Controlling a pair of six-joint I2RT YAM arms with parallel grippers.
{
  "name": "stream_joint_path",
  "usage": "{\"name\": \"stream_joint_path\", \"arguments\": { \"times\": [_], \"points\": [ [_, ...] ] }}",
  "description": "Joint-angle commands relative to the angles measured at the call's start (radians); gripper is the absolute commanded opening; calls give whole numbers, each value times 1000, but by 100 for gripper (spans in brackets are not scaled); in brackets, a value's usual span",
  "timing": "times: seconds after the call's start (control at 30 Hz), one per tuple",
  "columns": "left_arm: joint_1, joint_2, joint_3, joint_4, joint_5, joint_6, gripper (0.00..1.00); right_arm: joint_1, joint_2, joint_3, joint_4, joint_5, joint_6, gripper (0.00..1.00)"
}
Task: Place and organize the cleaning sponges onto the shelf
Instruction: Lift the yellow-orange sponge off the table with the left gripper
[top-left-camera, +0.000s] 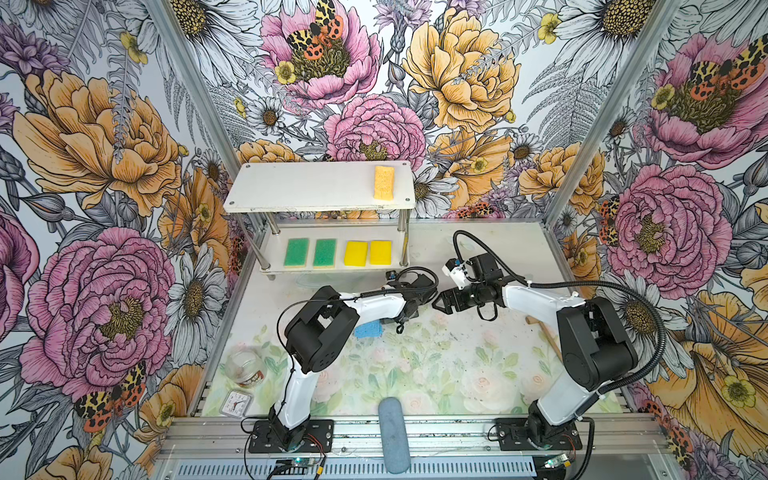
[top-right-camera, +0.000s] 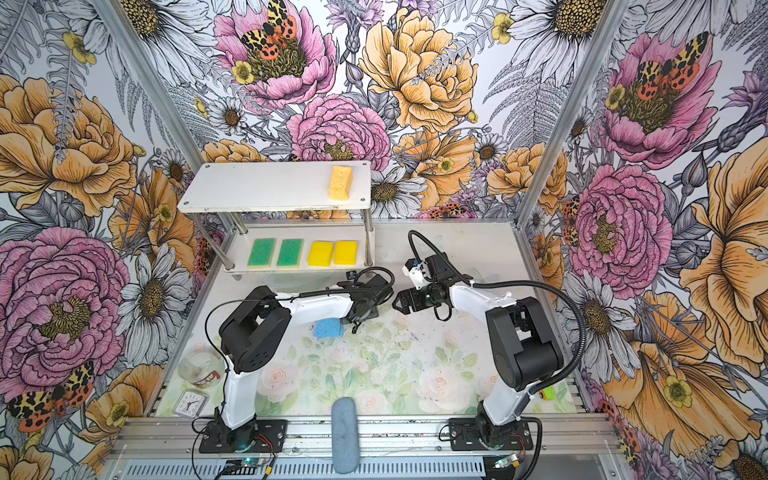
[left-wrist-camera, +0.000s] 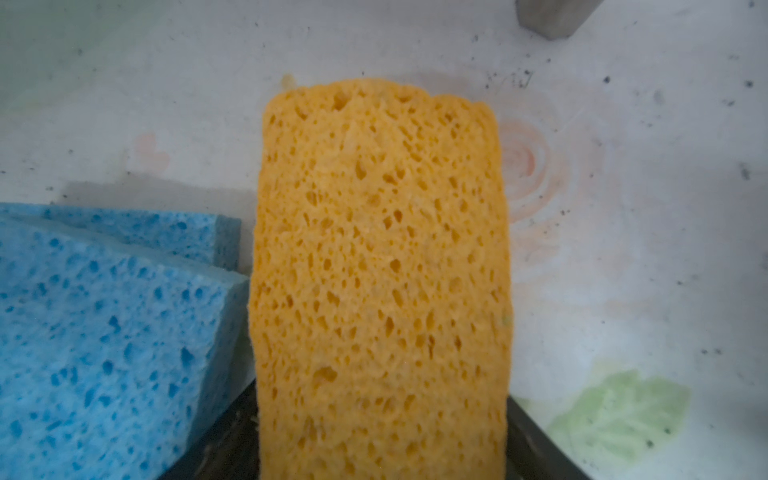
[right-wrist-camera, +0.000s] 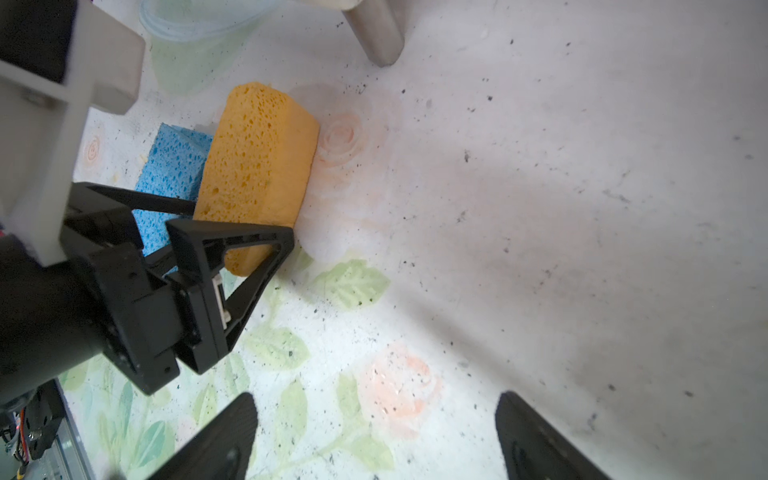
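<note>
Sponge (left-wrist-camera: 380, 270), porous, pale orange, rectangular

We get both top views from high at front, looking down toward shelf (top-left-camera: 299, 187) — wrist views sit close over mat (right-wrist-camera: 540, 208), sharing orange sponge (left-wrist-camera: 380, 270) and blue sponge (left-wrist-camera: 104, 332).

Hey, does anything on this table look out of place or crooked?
The grey cylinder lies half off the mat, across the front rail. The two blue sponges are stacked crookedly, their edges at an angle to each other.
</note>
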Motion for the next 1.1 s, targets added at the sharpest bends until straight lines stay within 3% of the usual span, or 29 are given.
{"name": "stream_joint_path", "arguments": {
  "times": [0.0, 0.3, 0.6, 1.07],
  "points": [
    [13, 12, 25, -3, -39, 23, 75, -2, 16, 24, 34, -15, 13, 92],
    [16, 16, 33, -3, -43, 31, 75, -2, 22, 27, 34, -16, 17, 92],
    [14, 19, 37, -2, -43, 43, 59, -2, 23, 29, 34, -14, 19, 92],
    [-50, -115, -2, -3, -117, 106, 54, -2, 33, 43, 34, -14, 23, 93]
  ]
}}
